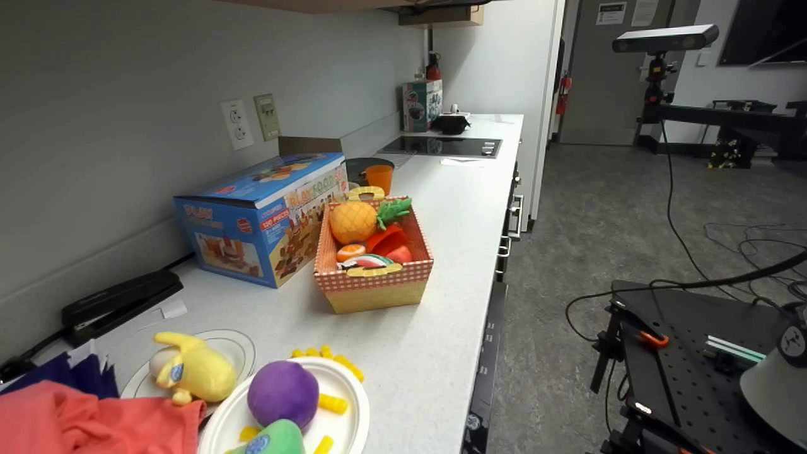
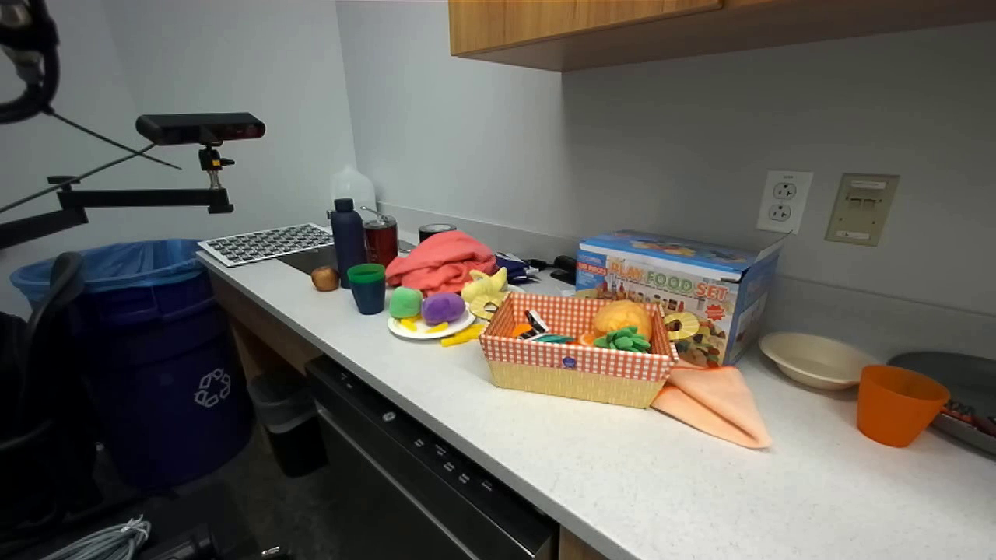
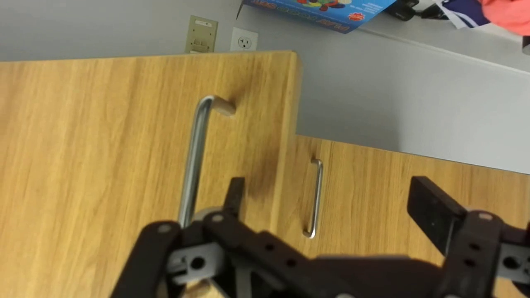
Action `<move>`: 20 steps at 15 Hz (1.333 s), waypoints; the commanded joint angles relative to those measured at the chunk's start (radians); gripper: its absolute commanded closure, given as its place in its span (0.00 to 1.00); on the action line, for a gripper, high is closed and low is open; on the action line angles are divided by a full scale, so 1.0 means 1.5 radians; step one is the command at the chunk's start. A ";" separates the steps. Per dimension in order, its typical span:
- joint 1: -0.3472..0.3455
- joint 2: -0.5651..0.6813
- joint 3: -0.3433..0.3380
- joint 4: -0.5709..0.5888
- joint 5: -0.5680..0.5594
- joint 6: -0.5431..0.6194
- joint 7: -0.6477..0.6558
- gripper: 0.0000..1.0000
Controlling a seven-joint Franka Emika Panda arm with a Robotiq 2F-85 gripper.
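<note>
The jaws of the black gripper [image 3: 328, 186] are standing wide apart across the lower half of the wrist view, one finger [image 3: 235, 194] just left of centre and the second finger [image 3: 432, 207] at the right. In both exterior views a long, pale countertop [image 2: 467, 412] is stretching away through the frame. A dark blue recycling bin [image 2: 159, 334] is standing at the left of an exterior view. A wood-grain near door [image 3: 103, 145] is filling the left half of the wrist view, its side edge facing right, while a wood-grain far door [image 3: 393, 198] is showing behind it at lower right. A blue play food box [image 2: 669, 288] is sitting right of centre in an exterior view, with a red-checked basket [image 2: 545, 377] standing just in front of it. A coral cloth [image 2: 443, 260] is lying heaped near the centre of the same frame. A white plate [image 1: 356, 413] is resting at the bottom of an exterior view, left of centre. A plush pineapple [image 1: 353, 222] is lying in the basket. A steel near handle [image 3: 196, 153] is jutting from the near door, left of centre, just beside the closer finger; whether they are touching cannot be told. A steel far handle [image 3: 318, 198] is showing mid-frame in the gap, on the far door. A purple round toy [image 1: 283, 394] is sitting on the plate.
</note>
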 commanded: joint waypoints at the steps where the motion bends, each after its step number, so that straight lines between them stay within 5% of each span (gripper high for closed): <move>1: 0.035 0.038 -0.016 0.019 0.030 0.036 0.004 0.00; 8: 0.137 0.093 -0.031 0.055 0.122 0.134 -0.006 0.00; 15: 0.278 0.164 -0.098 0.106 0.224 0.245 -0.033 0.00; 20: 0.342 0.173 -0.133 0.145 0.289 0.228 -0.049 0.00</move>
